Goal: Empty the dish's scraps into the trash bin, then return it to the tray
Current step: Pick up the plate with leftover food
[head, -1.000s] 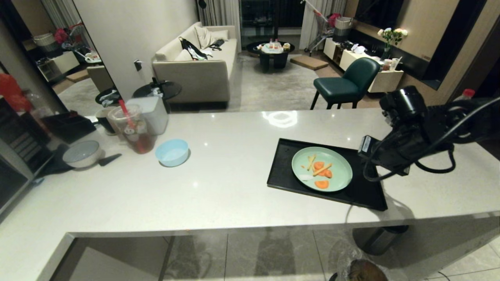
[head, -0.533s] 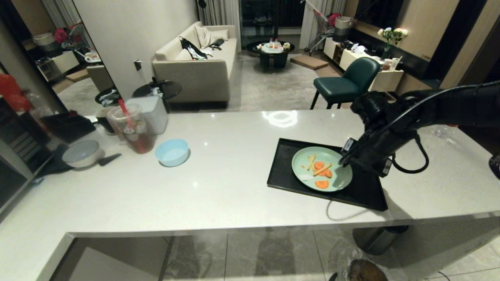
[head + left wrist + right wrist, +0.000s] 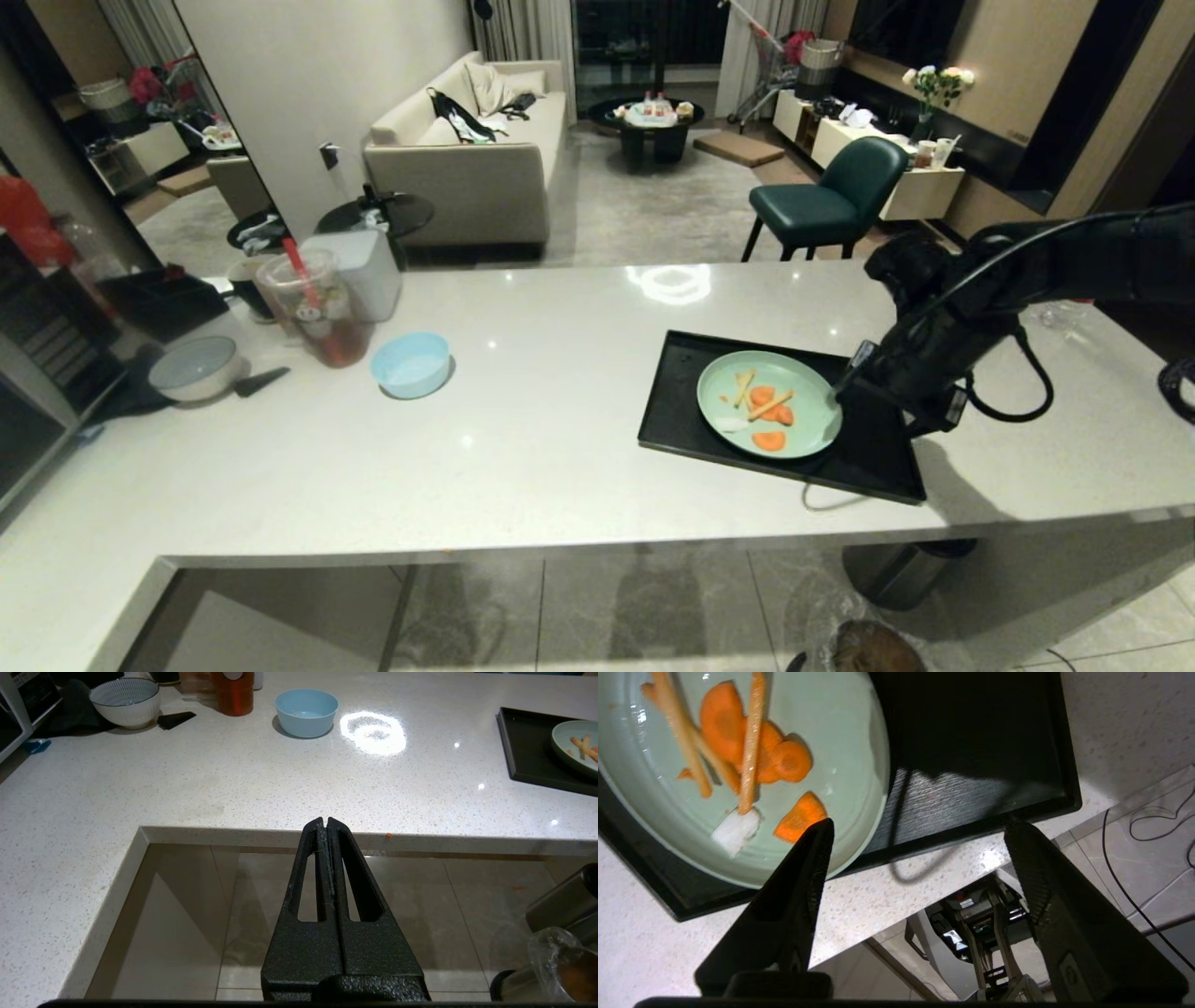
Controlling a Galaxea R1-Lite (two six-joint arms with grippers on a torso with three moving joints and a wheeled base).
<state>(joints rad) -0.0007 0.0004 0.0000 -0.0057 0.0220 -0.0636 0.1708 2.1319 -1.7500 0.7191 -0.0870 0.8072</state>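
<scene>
plate waits on the tray, right end effector spread at its rim

because the dish (image 3: pixel 769 404) is a shallow glazed plate with only a low raised rim, it will likely handle stiff, smooth and a little slippery — the rim is the sensible place to pinch, on the side nearest the arm. the scraps (image 3: pixel 767 408), carrot slices and pale sticks, lie loose on it, so any tilt before the trash bin (image 3: pixel 864 647) would probably spill them. the bin stands on the floor below the bench (image 3: pixel 523 439) edge, just in front of the tray (image 3: pixel 878 462).

the dish sits flat on the black tray, toward its left half. the right end effector (image 3: pixel 920 830) hovers over the plate's right edge with its jaws spread wide and nothing between them — one finger over the rim, the other over bare tray. the left end effector (image 3: pixel 327 826) is pressed shut, parked above bench height, well apart from the tray.
</scene>
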